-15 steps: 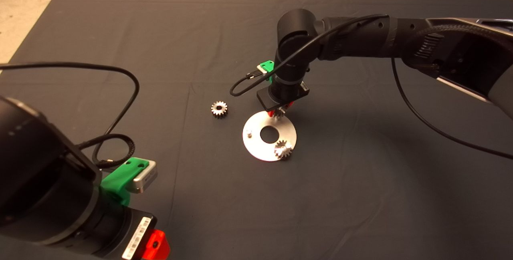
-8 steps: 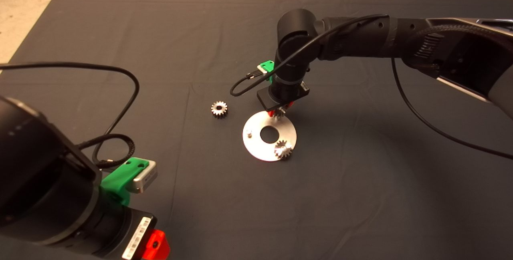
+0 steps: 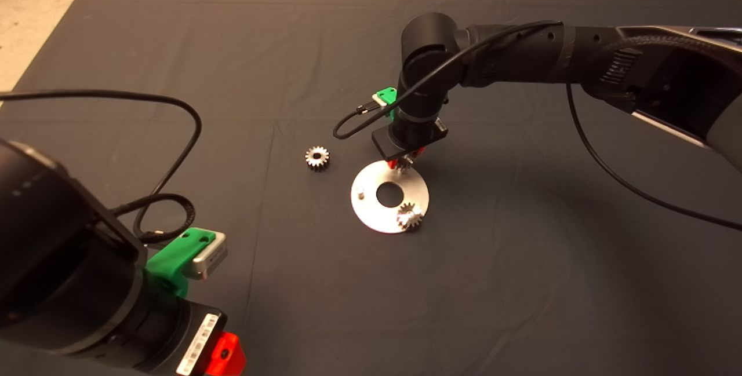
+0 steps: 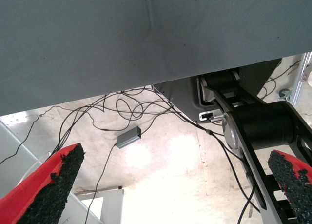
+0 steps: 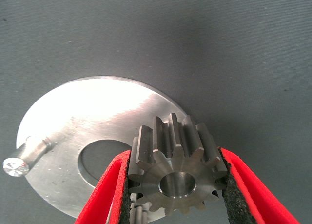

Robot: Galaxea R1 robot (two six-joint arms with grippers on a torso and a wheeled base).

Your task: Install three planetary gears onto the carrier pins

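Observation:
A silvery round disc with a central hole lies mid-mat. One planetary gear sits on its near right edge. A bare carrier pin stands on its left side, also visible in the right wrist view as a pin. My right gripper hovers over the disc's far edge, shut on a second gear held just above the disc. A third gear lies loose on the mat left of the disc. My left gripper is parked at the lower left, open, holding nothing.
A cable loops over the mat at the left near the parked arm. The left wrist view shows the mat's edge, floor cables and a small grey box beyond it.

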